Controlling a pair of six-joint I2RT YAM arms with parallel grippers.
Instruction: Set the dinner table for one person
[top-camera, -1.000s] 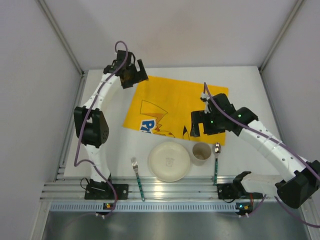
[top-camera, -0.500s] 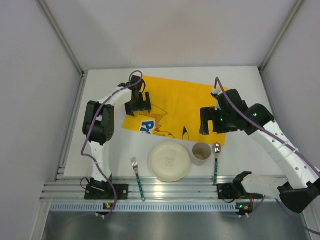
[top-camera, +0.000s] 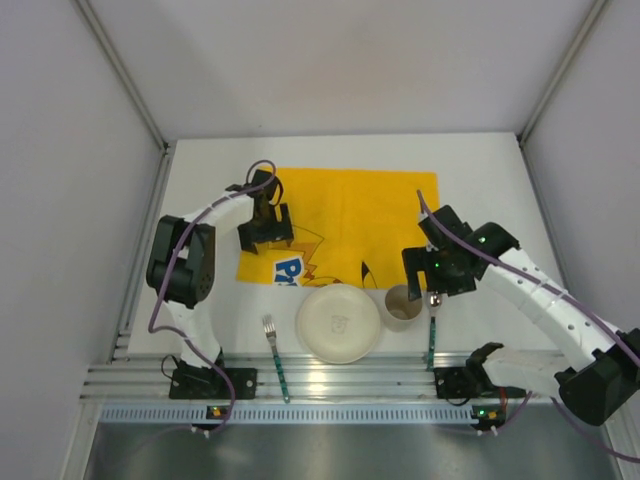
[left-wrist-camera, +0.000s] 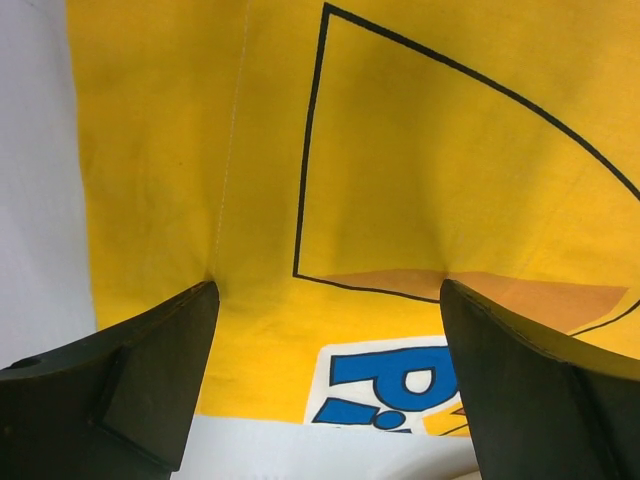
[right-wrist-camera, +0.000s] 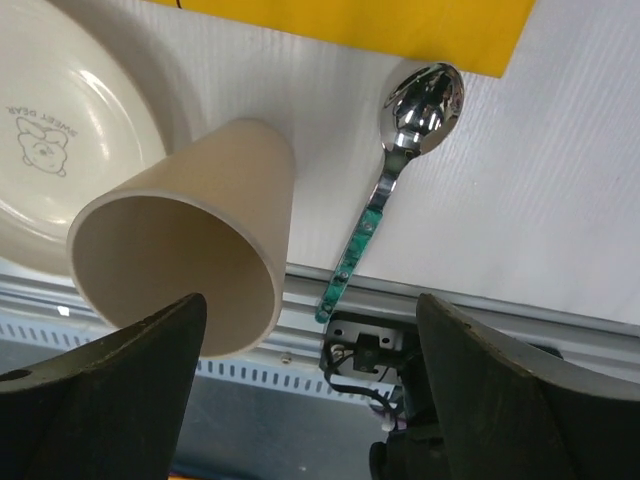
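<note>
The worktop is lying flat and white under both arms, running from the ribbed rail at the near edge to the far wall. The yellow placemat is lying across its middle. The plate, cup, fork and spoon are sitting in a row on the bare surface just nearer than the placemat.

The left claw is spread wide, both tips seemingly pressing on the placemat's near left part, where the cloth is puckering. The right claw is also spread, gripping nothing, and is hovering above the cup and spoon without touching the worktop.

The placemat is probably being squared. Pressing lightly and dragging evenly should stop it bunching or riding onto the plate.
</note>
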